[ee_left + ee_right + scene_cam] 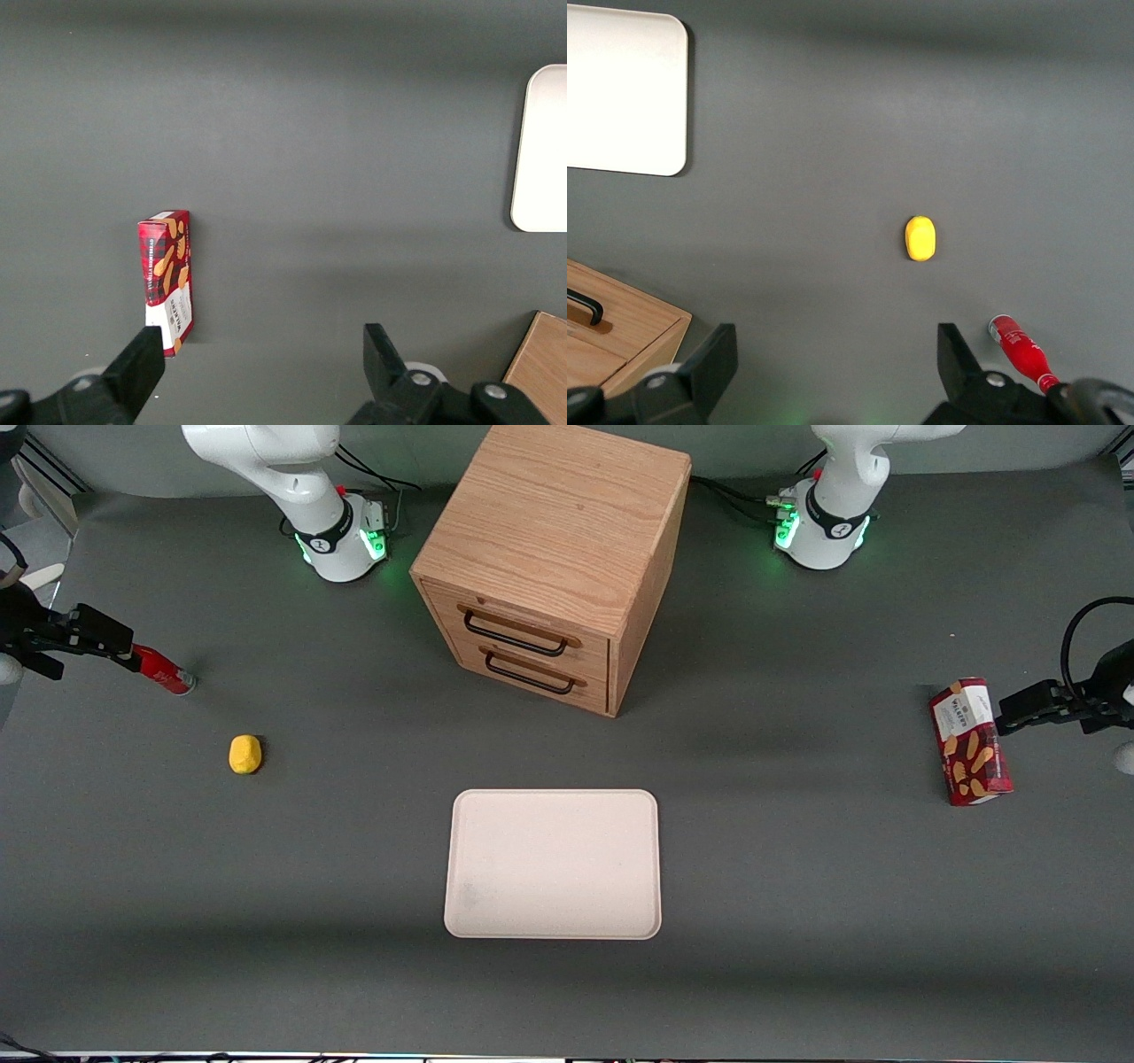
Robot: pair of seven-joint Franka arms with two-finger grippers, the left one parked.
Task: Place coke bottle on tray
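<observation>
The coke bottle, small, slim and red, stands upright on the grey table toward the working arm's end. In the right wrist view the coke bottle rests just outside one finger, not between the two. My right gripper hangs at that end of the table, beside the bottle's narrow end; the gripper is open, with only bare table between its fingers. The cream tray lies flat near the front camera at mid-table, and two corners of the tray show in the wrist view.
A yellow lump sits between bottle and tray, nearer the front camera than the bottle. A wooden two-drawer cabinet stands farther from the camera than the tray. A red snack box lies toward the parked arm's end.
</observation>
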